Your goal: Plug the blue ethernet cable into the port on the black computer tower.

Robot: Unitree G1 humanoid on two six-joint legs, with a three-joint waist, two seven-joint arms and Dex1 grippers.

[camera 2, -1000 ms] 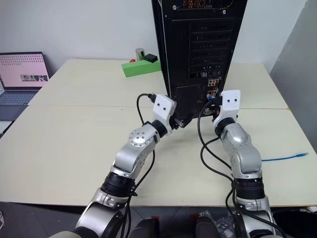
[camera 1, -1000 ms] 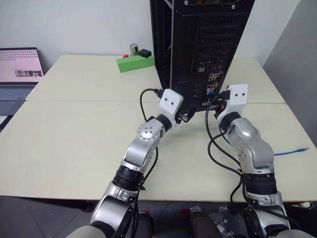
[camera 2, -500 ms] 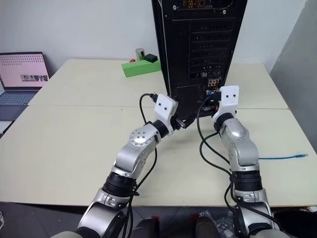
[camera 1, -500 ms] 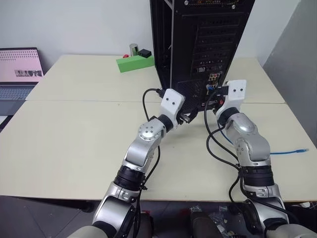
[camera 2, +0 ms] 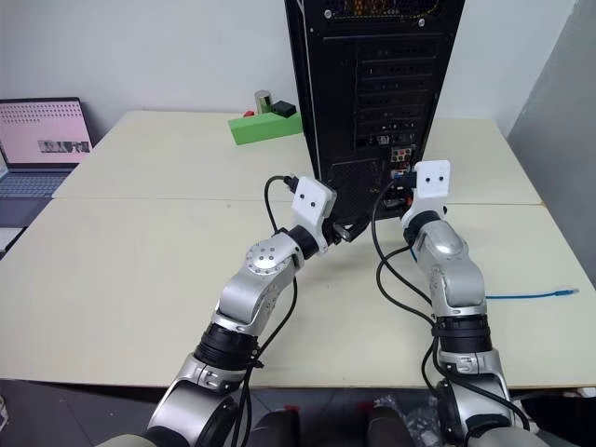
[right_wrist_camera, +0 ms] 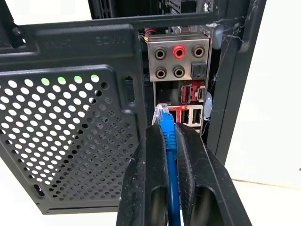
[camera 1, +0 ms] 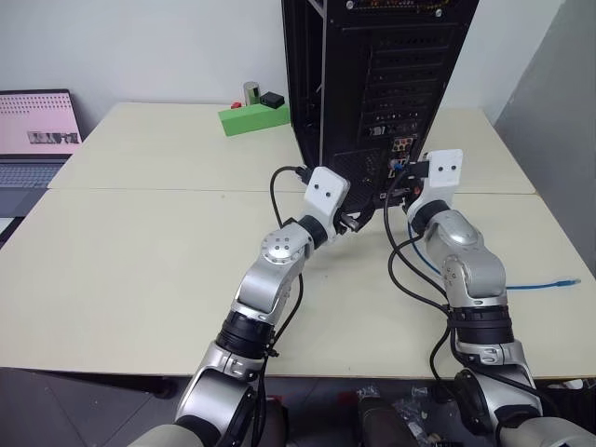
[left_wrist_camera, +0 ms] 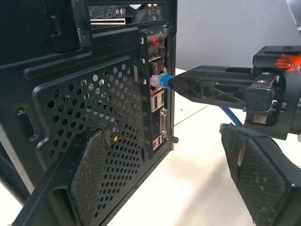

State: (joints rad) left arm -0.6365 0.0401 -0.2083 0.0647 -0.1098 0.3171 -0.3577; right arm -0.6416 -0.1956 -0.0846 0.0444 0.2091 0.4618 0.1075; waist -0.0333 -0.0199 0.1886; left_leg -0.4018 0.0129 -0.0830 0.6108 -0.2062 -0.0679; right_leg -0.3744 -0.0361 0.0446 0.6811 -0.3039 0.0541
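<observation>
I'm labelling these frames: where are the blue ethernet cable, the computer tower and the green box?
blue ethernet cable (right_wrist_camera: 168,134), right wrist view, blue boot.
black computer tower (camera 2: 391,88), right eye view, rear panel.
green box (camera 1: 253,118), left eye view, top.

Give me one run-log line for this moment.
right gripper: shut on blue ethernet cable | plug at tower rear connectors, not seated | left gripper: open, beside tower

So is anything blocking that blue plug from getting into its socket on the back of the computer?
Nothing visible does. The right gripper pinches the blue ethernet cable, its clear plug right at the connector panel of the black computer tower. The open left gripper sits lower by the perforated grille, off the plug's path.
</observation>
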